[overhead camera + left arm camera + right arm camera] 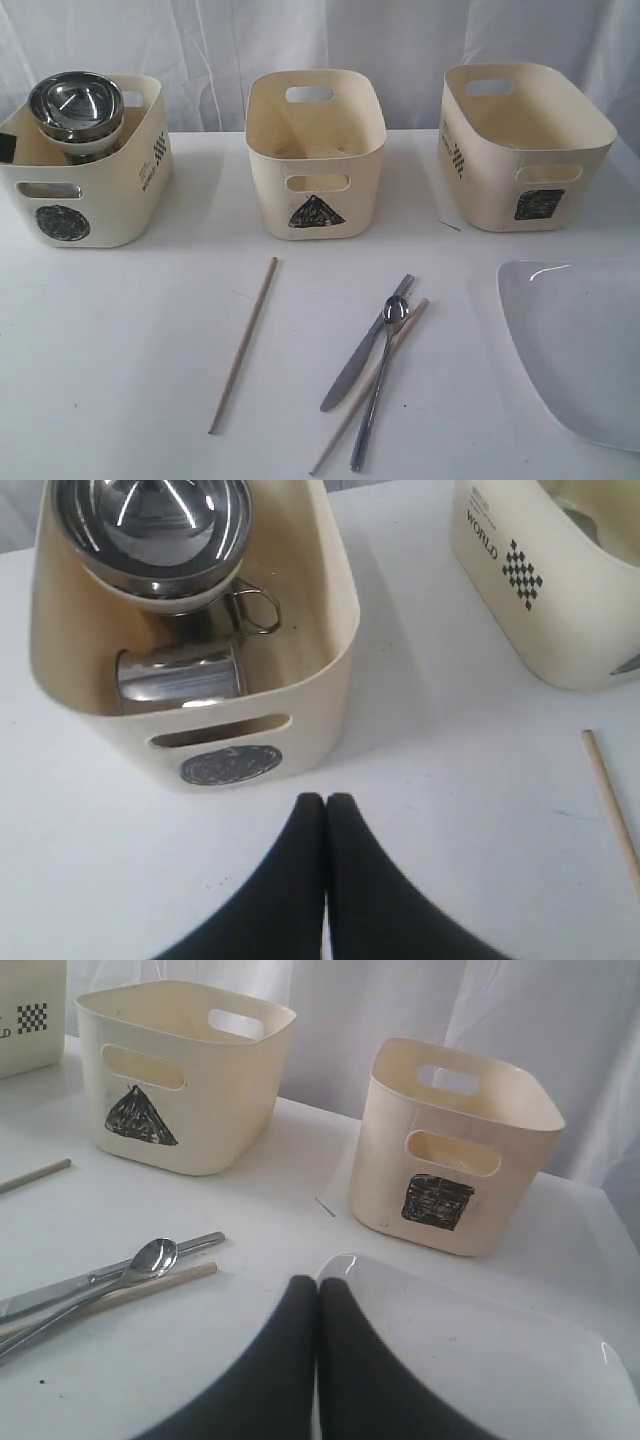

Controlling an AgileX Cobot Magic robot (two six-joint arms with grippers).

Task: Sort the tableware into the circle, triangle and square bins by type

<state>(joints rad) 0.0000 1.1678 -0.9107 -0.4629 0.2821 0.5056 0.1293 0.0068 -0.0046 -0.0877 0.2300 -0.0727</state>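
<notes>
The circle bin (85, 195) at the left holds nested steel bowls (76, 104) on a white bowl (92, 143); the left wrist view shows two steel mugs (180, 675) under them. One wooden chopstick (243, 343) lies alone mid-table. The steel knife (364, 344), spoon (380, 380) and second chopstick (372, 384) lie crossed together. The large white plate (585, 345) sits at the right edge. My left gripper (326, 800) is shut and empty on the table side of the circle bin. My right gripper (318, 1284) is shut and empty at the plate's (480, 1345) corner. Only a bit of my left gripper shows in the exterior view.
The triangle bin (315, 155) stands in the middle and the square bin (525, 150) at the right, both along the back. A white curtain hangs behind the table.
</notes>
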